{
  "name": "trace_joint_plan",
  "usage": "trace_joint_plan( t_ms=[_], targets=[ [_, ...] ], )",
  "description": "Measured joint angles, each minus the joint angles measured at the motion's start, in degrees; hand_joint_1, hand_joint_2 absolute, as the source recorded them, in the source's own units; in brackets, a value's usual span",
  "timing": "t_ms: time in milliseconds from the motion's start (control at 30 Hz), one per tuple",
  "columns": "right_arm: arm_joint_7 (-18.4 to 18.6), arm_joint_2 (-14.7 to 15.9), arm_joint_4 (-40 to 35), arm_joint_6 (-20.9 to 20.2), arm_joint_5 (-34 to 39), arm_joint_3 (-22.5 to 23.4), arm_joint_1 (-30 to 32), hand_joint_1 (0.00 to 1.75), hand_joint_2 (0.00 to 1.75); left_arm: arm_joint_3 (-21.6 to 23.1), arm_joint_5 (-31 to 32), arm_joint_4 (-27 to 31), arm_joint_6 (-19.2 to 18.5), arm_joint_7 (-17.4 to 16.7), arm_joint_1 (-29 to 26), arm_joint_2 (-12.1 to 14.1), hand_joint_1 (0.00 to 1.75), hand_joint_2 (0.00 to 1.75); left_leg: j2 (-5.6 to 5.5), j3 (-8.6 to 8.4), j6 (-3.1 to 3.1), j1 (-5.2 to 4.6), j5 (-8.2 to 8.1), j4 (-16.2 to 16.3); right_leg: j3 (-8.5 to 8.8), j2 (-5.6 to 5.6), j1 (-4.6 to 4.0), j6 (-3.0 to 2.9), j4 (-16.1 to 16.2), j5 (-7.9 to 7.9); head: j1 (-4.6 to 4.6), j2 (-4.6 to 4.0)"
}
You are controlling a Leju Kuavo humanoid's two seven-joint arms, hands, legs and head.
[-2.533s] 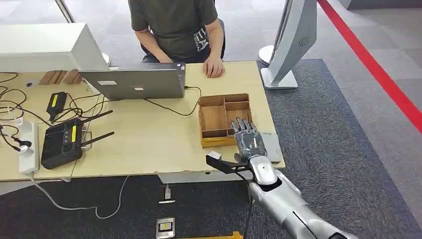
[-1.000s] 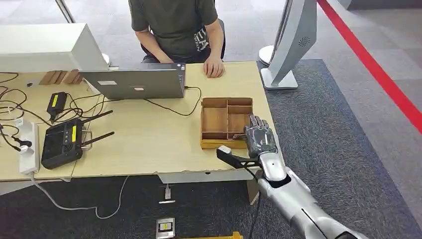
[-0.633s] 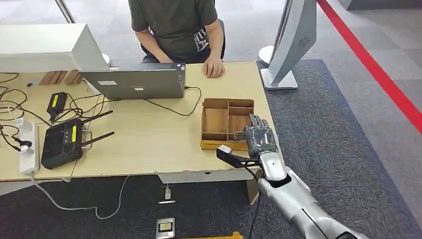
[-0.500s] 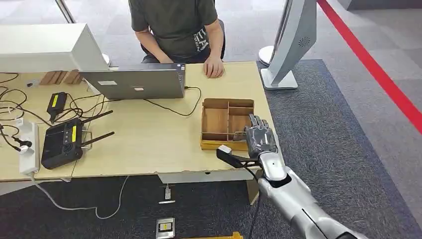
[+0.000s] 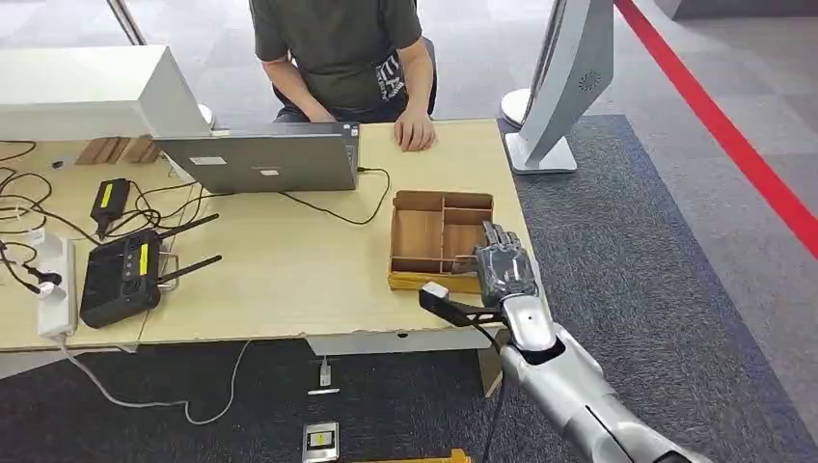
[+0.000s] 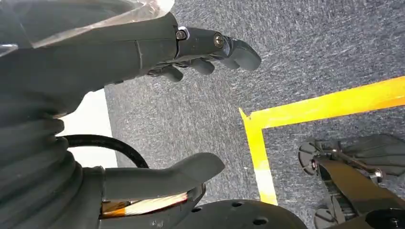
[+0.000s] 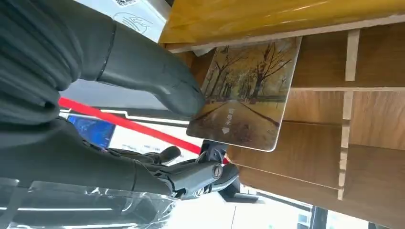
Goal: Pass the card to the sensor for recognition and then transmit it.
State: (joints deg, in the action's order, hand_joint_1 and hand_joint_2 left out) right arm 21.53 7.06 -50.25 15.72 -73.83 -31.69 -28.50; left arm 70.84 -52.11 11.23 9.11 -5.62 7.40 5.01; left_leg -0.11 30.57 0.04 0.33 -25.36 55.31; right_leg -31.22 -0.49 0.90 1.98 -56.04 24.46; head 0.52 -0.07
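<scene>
Right hand (image 5: 504,272) pinches the card (image 7: 246,93) over the wooden tray (image 5: 417,236), at its four o'clock corner; sensor pass and handover remain, I judge

One card (image 7: 246,93), one wooden tray (image 5: 440,241) (five compartments), one laptop (image 5: 260,162), one person (image 5: 340,53).

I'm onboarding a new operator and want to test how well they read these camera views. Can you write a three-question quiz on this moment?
1. True or false: the right hand holds a card printed with a tree-lined road.
2. The wooden tray lies on the table:
A) behind the laptop
B) near the table's right edge, by the right hand
C) on the black router
3. What colour is the line on the floor beneath the left hand?

Key: 1 true; 2 B; 3 yellow.
</scene>
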Motion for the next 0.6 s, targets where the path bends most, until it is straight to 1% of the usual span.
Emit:
trace_joint_plan(
  t_ms=[600],
  targets=[
    [0.0, -0.8, -2.1, -1.2, -1.2, -0.3, 0.0, 1.75, 1.75, 0.0, -0.6, 0.0, -0.2, -0.4, 0.0, 0.0, 0.00, 1.75, 0.00, 0.02, 0.00, 0.00, 0.00, 0.0, -0.01, 0.00, 0.00, 0.00, 0.0, 0.00, -0.02, 0.00]
  ],
)
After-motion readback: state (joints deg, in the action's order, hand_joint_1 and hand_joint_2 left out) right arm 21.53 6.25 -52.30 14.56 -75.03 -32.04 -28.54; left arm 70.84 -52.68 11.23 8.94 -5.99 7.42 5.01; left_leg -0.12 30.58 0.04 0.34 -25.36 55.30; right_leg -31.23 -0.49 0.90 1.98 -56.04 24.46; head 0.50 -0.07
